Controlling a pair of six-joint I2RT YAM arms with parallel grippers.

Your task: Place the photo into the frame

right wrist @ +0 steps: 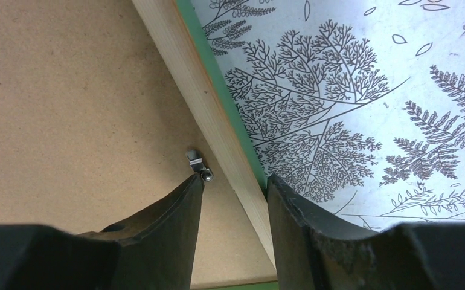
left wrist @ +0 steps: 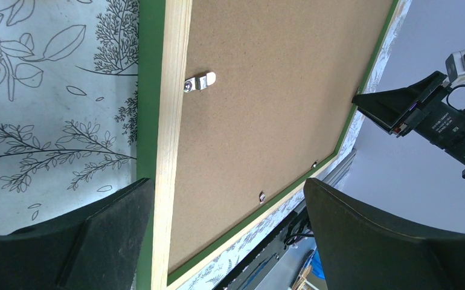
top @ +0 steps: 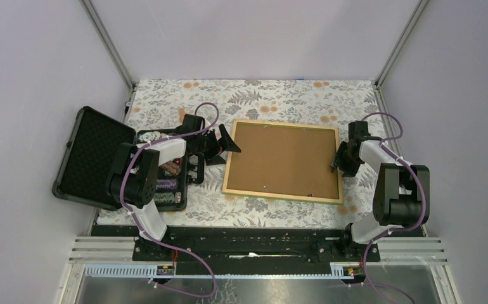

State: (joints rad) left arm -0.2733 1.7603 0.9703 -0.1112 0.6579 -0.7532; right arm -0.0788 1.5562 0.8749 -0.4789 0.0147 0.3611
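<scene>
1. Frame (top: 279, 195) lies flat in the middle of the tabletop (right wrist: 363, 121), back side up. Its pale wood rail shows all round, with a thin line of green along the outer edge.
2. Brown backing board (top: 284, 161) fills the frame, and small metal clips (right wrist: 198, 164) sit along its border.
3. Left pincer (left wrist: 227, 187) is at the frame's left edge with its fingers spread wide, one over the tabletop just outside the rail and the other over the board. It grips nothing.
4. Right pincer (right wrist: 235, 179) is at the frame's right edge, partly spread astride the wood rail. One finger is by a clip on the board and the other on the tabletop side. Whether it pinches the rail I cannot tell.
5. Black case (top: 92, 158) stands open at the far left, well apart from the frame, with poker chips (top: 165, 183) inside.
</scene>
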